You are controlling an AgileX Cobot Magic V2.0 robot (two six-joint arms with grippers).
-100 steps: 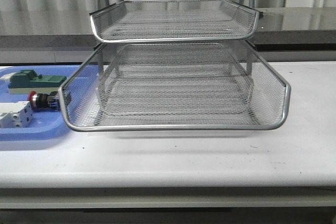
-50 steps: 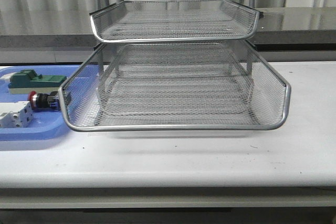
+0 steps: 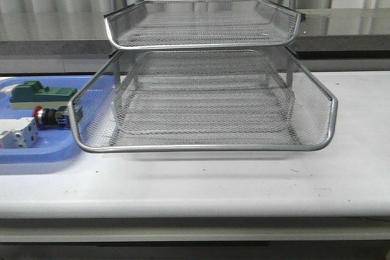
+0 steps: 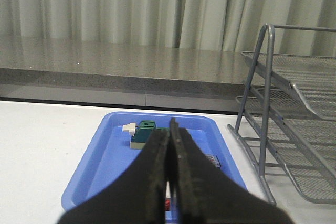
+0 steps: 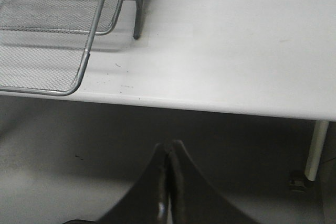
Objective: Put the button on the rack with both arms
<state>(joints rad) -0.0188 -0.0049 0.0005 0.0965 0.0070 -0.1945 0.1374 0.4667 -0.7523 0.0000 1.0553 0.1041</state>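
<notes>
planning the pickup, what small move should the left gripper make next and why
Probably open the left gripper and lower it toward the button: its fingers are closed and empty, while the button lies untouched in the blue tray, beside the rack.

rack (image 3: 201,98): silver wire mesh, shiny metal rim | blue tray (image 3: 36,150): smooth glossy plastic | desk (image 3: 244,181): white, smooth, matt | button (image 3: 49,115): glossy red cap | left hand (image 4: 169,153): matt black fingers

No legible text or markings.
</notes>
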